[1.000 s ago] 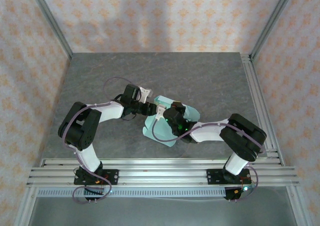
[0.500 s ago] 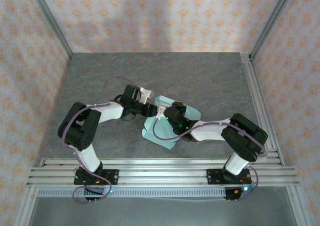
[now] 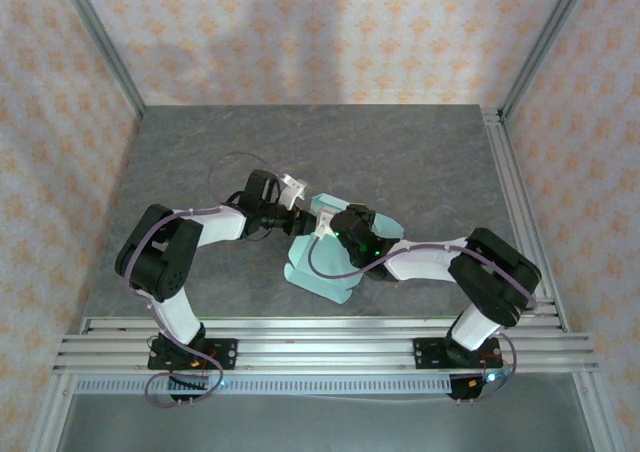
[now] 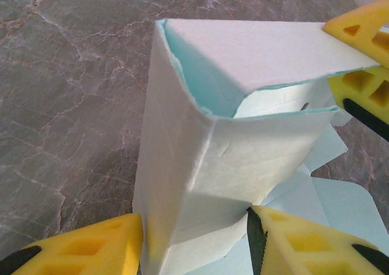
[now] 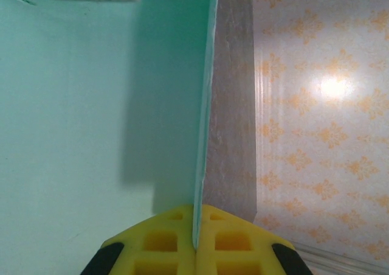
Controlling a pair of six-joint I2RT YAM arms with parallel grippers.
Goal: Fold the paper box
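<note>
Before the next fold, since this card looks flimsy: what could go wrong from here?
1. The right claw is pinched shut on one thin wall edge of the paper box; a pull could tear or crease it.
2. The left claw straddles the hollow raised section, touching both sides; squeezing harder might crush it.
3. Both claws hold the box close together, so moving them apart could rip it or undo the fold.

Matt, creased paper box (image 4: 231, 159); smooth marbled table (image 3: 400, 152).

Paper box (image 4: 225, 159) partly beyond frame edge
</note>
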